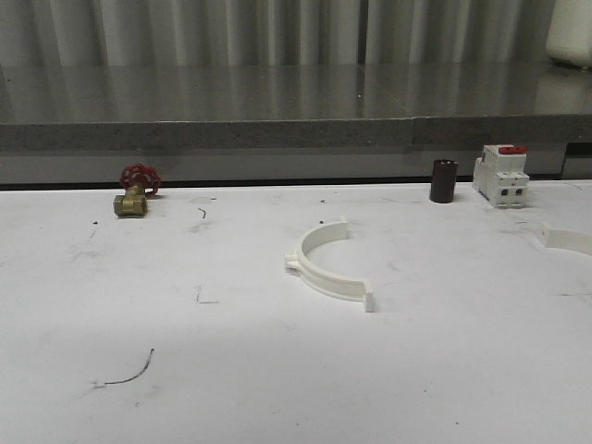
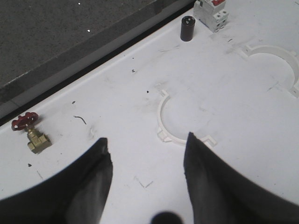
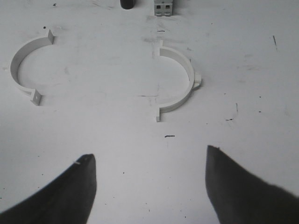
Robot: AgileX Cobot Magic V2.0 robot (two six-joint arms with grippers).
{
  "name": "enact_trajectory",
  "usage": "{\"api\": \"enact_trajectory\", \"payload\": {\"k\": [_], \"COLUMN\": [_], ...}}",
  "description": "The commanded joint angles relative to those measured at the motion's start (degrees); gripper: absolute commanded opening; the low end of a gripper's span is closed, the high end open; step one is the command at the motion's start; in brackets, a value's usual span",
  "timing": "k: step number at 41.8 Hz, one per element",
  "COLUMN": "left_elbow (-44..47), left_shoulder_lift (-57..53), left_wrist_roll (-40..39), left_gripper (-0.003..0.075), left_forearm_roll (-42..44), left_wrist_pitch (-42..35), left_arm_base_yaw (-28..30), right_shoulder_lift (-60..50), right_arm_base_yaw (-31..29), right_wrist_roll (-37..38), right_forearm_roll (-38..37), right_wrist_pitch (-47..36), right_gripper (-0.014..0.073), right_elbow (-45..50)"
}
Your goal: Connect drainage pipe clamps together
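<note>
Fingers of the left gripper (image 2: 147,179) are partly open with nothing between them, hanging above the bare tabletop (image 1: 277,388); the right gripper (image 3: 149,186) is splayed wider, also empty. Neither touches a clamp half.

Beyond the left fingers lies the nearer half-ring (image 2: 175,119), flat on the tabletop around its middle, one end tab well away from the fingers. In the right wrist view the other half-ring (image 3: 180,79) lies ahead of the right fingers, well clear of them. In the front view this second piece sits at the right edge of the tabletop (image 1: 566,239), well apart from the first.

Both halves lie flat and thin, so I judge the main risk is a pinch that skids the plastic away instead of lifting it, or one that catches a tab and flips the piece. The two halves also start far apart, and their tabs must meet squarely; a tilted grasp would likely leave them misaligned.

Along the far edge stand a brass valve with a red wheel (image 1: 135,191), a dark cylinder (image 1: 443,180) and a white breaker (image 1: 500,174), the last two near enough to the right half to be knocked.
</note>
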Motion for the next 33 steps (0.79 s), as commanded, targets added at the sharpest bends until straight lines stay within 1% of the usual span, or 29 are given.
{"api": "enact_trajectory", "payload": {"k": [1, 9, 14, 17, 24, 28, 33], "left_elbow": [5.9, 20.4, 28.1, 32.0, 38.3, 40.1, 40.5], "left_shoulder_lift": [-8.2, -19.7, -27.3, -32.1, -40.2, -42.7, -43.3], "left_wrist_roll": [0.1, 0.6, 7.0, 9.1, 9.1, 9.1, 9.1], "left_gripper": [0.0347, 0.0347, 0.0347, 0.0347, 0.0347, 0.0347, 0.0347], "left_forearm_roll": [0.0, -0.7, -7.4, -10.9, -12.5, -12.6, -12.6], "left_wrist_pitch": [-7.7, -11.9, -13.1, -13.0, -13.1, -13.1, -13.1], "left_arm_base_yaw": [-0.4, -0.4, -0.4, -0.4, -0.4, -0.4, -0.4], "right_shoulder_lift": [0.7, 0.7, 0.7, 0.7, 0.7, 0.7, 0.7], "right_arm_base_yaw": [-0.1, -0.1, -0.1, -0.1, -0.1, -0.1, -0.1], "right_wrist_roll": [-0.2, -0.2, -0.2, -0.2, -0.2, -0.2, -0.2], "right_forearm_roll": [-0.7, -0.7, -0.7, -0.7, -0.7, -0.6, -0.6], "right_wrist_pitch": [-3.2, -3.2, -3.2, -3.2, -3.2, -3.2, -3.2], "right_gripper": [0.0525, 0.0525, 0.0525, 0.0525, 0.0525, 0.0525, 0.0525], "right_elbow": [-1.8, -1.8, -1.8, -1.8, -1.8, -1.8, -1.8]}}
